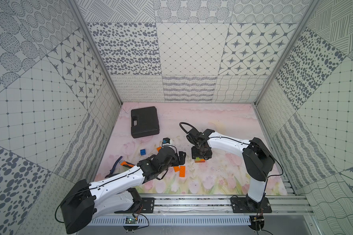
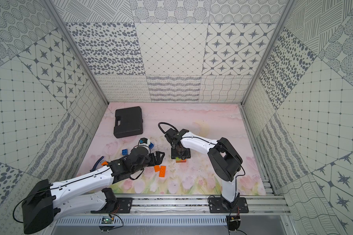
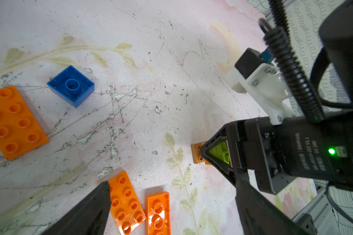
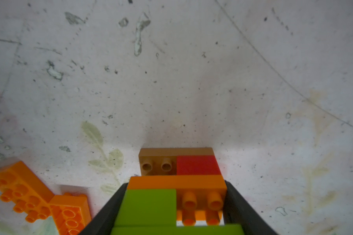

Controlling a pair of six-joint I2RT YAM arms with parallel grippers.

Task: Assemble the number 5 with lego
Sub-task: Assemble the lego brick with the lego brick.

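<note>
A: Where's the stack (image 4: 177, 183)?
B: Mid-table (image 1: 232, 118), standing on it. Brown brick lowest, then red, orange, green on top. The right gripper (image 4: 174, 203) pinches it from both sides, fingers tight vs. the green and orange layers.
A: Why clamp it there?
B: Prob. to set the top bricks on, and it's about to let go. That's my guess.
A: And the left gripper (image 3: 171, 181)?
B: Spread wide, nothing in it, low over two flat orange bricks (image 3: 126, 201) near the stack. One's studs-up, one's flipped. Looks lined up for a pick.
A: Other loose bits?
B: A blue brick (image 3: 71, 86), upside down, w/ a bigger orange brick (image 3: 14, 122) just beside it.
A: Any boxes?
B: One black case (image 1: 144, 122) at the far side, lid shut, so can't tell what's inside. No bricks on it. A wrench (image 1: 125, 163) lies by the left arm, well apart from the stack.
</note>
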